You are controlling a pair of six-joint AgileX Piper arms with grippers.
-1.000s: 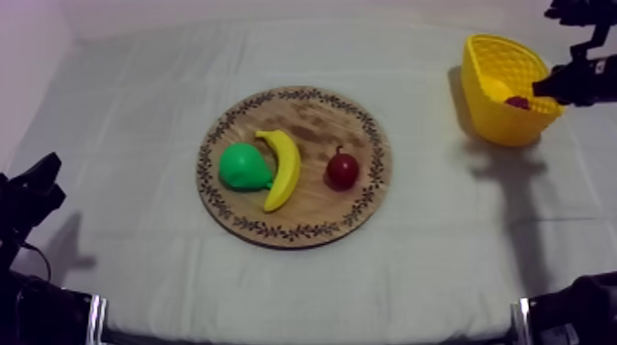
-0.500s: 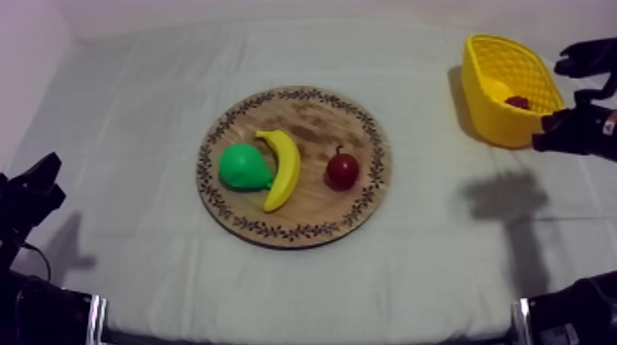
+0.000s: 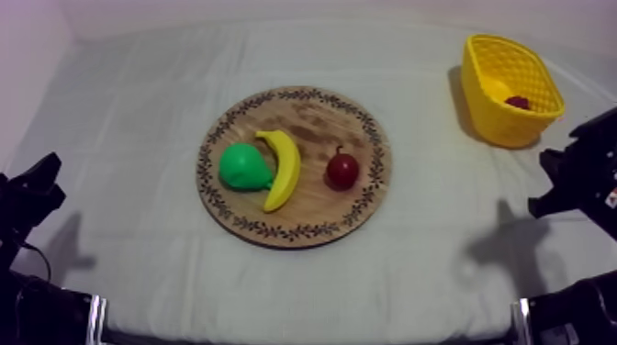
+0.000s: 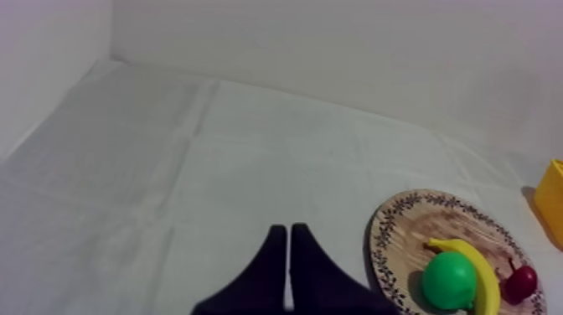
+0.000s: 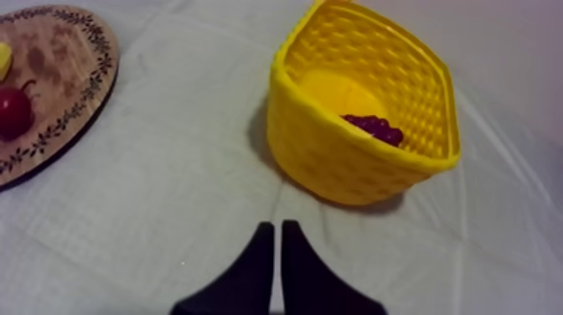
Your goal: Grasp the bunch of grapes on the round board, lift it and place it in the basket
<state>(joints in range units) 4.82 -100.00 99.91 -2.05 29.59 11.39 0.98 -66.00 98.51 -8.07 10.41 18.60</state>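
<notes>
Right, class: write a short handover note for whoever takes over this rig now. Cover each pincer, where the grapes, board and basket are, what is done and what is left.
Left pincer: shut on nothing, over the cloth beside the wooden board.
Right pincer: shut on nothing, over the cloth in front of the yellow basket.
Bunch of grapes: inside the basket.
The board holds a pear, a banana and a small red fruit.
Done: grapes off the board and in the basket.
Left: nothing of the task, as far as shows; probably just parking the right arm.
</notes>
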